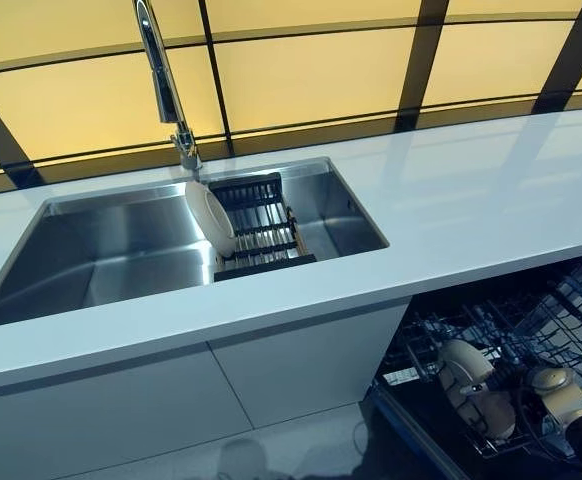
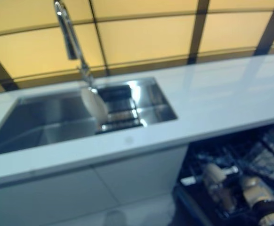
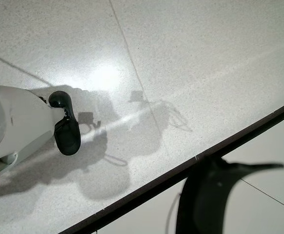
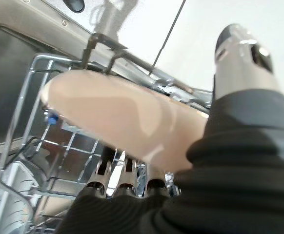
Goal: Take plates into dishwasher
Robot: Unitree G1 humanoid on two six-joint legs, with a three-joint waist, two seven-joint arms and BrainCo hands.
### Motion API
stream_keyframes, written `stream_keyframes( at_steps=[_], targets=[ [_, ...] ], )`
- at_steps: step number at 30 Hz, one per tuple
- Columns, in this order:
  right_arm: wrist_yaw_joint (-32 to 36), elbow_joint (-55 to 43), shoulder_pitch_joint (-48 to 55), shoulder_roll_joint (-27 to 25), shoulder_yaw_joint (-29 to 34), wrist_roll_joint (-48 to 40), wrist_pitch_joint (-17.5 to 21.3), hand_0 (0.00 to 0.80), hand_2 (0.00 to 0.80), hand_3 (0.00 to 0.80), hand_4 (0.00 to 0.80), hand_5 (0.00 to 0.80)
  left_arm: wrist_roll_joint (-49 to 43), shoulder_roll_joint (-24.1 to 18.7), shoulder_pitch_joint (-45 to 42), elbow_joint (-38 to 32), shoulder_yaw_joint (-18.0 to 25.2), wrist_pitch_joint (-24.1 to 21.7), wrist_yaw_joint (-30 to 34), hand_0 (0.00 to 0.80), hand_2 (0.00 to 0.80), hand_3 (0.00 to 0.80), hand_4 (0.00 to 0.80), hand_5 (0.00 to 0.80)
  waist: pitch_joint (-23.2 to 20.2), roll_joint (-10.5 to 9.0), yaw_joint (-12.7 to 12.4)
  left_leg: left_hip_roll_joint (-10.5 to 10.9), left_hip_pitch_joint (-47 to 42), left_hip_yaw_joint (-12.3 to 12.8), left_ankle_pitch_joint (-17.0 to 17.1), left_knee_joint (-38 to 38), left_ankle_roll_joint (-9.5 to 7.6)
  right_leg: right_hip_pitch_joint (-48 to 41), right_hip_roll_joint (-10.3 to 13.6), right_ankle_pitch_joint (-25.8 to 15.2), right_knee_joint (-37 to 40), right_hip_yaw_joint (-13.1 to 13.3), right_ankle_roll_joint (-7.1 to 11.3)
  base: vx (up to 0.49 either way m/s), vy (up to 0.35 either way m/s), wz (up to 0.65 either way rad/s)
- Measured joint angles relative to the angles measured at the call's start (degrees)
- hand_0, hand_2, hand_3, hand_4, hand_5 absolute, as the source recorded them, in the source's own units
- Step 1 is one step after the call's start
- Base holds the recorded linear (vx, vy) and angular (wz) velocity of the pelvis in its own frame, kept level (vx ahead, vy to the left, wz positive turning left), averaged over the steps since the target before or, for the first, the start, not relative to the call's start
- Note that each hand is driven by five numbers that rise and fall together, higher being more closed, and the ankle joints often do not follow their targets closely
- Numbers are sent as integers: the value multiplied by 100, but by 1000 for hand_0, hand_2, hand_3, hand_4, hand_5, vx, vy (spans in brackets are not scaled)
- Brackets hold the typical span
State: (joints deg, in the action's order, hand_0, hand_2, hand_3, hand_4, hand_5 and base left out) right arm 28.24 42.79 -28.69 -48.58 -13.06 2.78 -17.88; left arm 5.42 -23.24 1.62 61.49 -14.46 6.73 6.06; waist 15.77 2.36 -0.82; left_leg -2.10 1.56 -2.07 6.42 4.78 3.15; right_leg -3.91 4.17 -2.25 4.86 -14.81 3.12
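Observation:
A cream plate [image 4: 117, 117] is being let go by my right hand [image 4: 239, 58], thumb on one face and fingers on the other. It stands in the wire rack [image 4: 30, 122] of the open dishwasher. The eye views show this at the lower right, below the counter edge. A second white plate [image 1: 209, 218] stands on edge in a black drying rack [image 1: 263, 228] inside the steel sink [image 1: 111, 255]. Only a dark part of my left hand [image 3: 200, 200] shows in its wrist view, low down over the floor.
A tall chrome faucet [image 1: 161, 80] rises behind the sink. The white countertop [image 1: 471, 200] runs to the right above the pulled-out dishwasher rack [image 1: 561, 310]. White cabinet doors [image 1: 171, 400] close the front below the sink.

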Motion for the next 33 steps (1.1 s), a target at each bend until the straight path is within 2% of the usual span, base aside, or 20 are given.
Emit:
stream_keyframes(
  at_steps=[4, 5, 10, 15, 20, 22, 28, 31, 33],
  targets=[
    [40, -269, 0, -182, 5, -15, -10, 0, 0, 0, 0, 0, -17, -6, 33, -11, 0, 32, 1, 0, 0, 0, 0, 0, -23, -114, -6, 0, -11, 9, 1, 0, -1, -7, 0, -1, -1, 4, -1, 0, 0, 0],
    [53, -419, 1, -240, 121, -20, -86, 0, 0, 0, 0, 0, -17, -27, 32, 9, 6, 33, 2, 0, 0, 0, 0, 0, -11, -212, -4, 0, -38, 14, 0, 2, -1, -30, 1, -1, -1, 7, -1, 0, 0, 0],
    [159, -671, 16, -521, 359, -162, -302, 0, 0, 0, 0, 0, -17, -48, 45, 20, 126, 31, 5, 0, 0, 0, 0, 0, -24, -427, -4, 1, -98, 33, -1, 7, -3, -82, 5, 1, -1, 20, 3, 0, 0, 0],
    [249, -664, 20, -1040, 462, -207, -393, 0, 0, 0, 0, 0, -18, -47, 52, 30, 227, 32, 3, 0, 0, 0, 0, 0, -59, -495, 2, -3, -113, 49, -1, 6, -5, -92, 4, -3, -1, 34, 3, 4, 13, -1],
    [279, -650, -21, -1331, 659, -251, -550, 0, 0, 0, 0, 0, -17, -38, 57, 64, 227, 28, 3, 0, 0, 0, 0, 0, -68, -515, 1, -3, -192, 80, -5, 8, -7, -153, 3, -7, -1, 72, -4, 7, 29, -3],
    [332, -641, -45, -1525, 672, -290, -639, 0, 0, 0, 0, 0, -17, -44, 57, 77, 228, 24, -6, 0, 0, 0, 0, 0, -90, -550, 0, -17, -214, 155, -7, 7, -9, -162, -4, -7, -1, 109, -3, 18, 48, -7],
    [421, 31, -111, -1861, 701, -110, -667, 0, 0, 0, 0, 0, -16, -46, 51, 223, 228, 12, -17, 0, 0, 0, 0, 0, -257, -745, -9, -31, -234, 196, -11, 7, -7, -164, -13, 7, -1, 156, 17, 9, 11, -3],
    [226, 303, -150, -2080, 821, -155, -683, 0, 0, 0, 0, 0, -16, -48, 41, 279, 227, 17, -29, 0, 0, 0, 0, 0, -313, -813, -12, -31, -233, 195, -11, 7, -8, -165, -13, 6, -1, 156, 18, -4, -10, 0],
    [-161, 305, -301, -2261, 904, -396, -824, 0, 0, 0, 0, 0, -15, -48, -17, 324, 225, 9, -37, 0, 0, 0, 0, 0, -362, -839, 8, -38, -236, 203, -11, 7, -7, -163, -19, 7, -1, 165, 19, 0, 0, 0]
  ],
)
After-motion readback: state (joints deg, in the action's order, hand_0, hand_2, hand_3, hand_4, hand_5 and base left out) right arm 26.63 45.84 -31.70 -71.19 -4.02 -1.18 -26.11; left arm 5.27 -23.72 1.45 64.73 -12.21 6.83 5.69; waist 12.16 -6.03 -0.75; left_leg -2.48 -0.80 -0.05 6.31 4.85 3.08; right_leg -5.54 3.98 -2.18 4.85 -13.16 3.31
